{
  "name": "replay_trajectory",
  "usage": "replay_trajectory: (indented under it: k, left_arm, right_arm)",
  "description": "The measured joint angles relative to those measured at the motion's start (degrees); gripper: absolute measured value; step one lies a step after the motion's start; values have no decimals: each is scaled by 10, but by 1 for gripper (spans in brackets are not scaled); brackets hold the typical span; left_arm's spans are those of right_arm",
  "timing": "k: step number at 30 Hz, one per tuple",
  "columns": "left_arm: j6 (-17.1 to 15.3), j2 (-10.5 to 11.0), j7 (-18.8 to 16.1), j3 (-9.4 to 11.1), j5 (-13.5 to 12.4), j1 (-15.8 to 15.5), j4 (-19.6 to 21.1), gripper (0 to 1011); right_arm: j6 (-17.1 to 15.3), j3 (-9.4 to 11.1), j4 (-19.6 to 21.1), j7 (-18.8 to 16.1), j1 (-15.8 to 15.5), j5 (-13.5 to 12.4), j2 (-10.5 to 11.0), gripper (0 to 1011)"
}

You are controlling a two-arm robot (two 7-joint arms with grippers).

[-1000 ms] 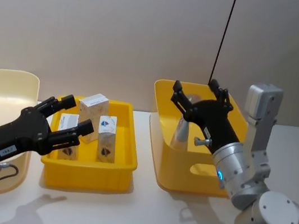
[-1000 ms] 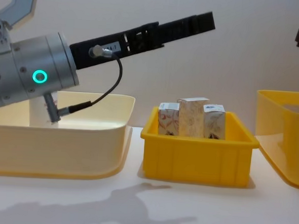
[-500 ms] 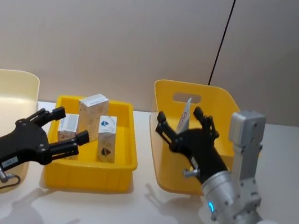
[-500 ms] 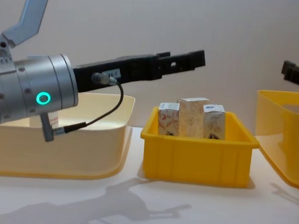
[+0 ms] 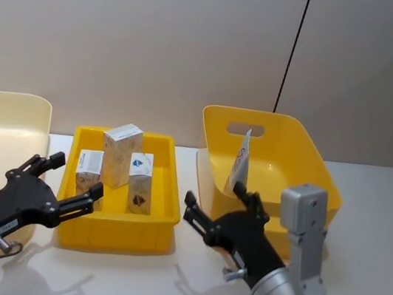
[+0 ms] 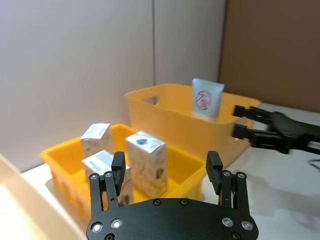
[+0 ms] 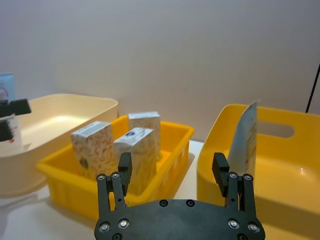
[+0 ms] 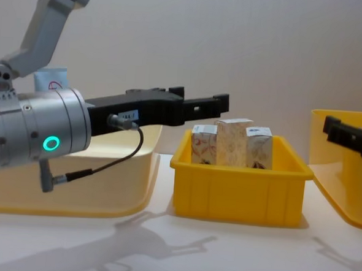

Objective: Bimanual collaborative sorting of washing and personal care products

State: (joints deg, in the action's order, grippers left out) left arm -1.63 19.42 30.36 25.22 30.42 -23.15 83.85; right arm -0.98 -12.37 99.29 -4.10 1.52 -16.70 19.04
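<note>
Both arms have drawn back toward the robot. The right gripper (image 5: 216, 199) has left the space over the right bin (image 5: 287, 143) and now hangs low in front of it, off the gap between that bin and the tray (image 5: 116, 228). The left gripper (image 5: 76, 176) has slid back from above the tray to its near-left corner.

Both sets of fingers are spread wide and hold nothing.

Three cartons (image 5: 121, 152) stand upright in the tray, close together, long axes vertical. They lie straight ahead of the left gripper and a little to its right, and that arm looks the nearer one for them.

A tube (image 5: 241, 162) stands in the right bin, leaning at its near-left wall, cap end down. It is ahead of the right gripper and behind the bin wall, so I'd expect that arm to rise before reaching in. A second tube (image 8: 49, 78) stands in the cream bin (image 5: 8, 106).
</note>
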Motion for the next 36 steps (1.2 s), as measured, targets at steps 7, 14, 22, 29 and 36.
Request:
replay_trajectory:
  k: [7,14,22,29,36]
  left_arm:
    - [1,4,-52,2,-33,17,16,1003]
    - [3,9,-103,3,-66,33,33,1003]
    - [5,14,-166,5,-105,54,52,1003]
    - [6,18,-217,6,-138,70,68,1003]
    - [8,22,-266,8,-169,86,84,1003]
  right_arm:
    - [-9,-5,17,3,-21,2,3,1001]
    - [-10,-6,20,3,-24,2,3,1001]
    - [-10,-6,20,3,-24,2,3,1001]
    - [-10,-6,20,3,-24,2,3,1001]
    - [-10,-5,19,2,-23,2,3,1001]
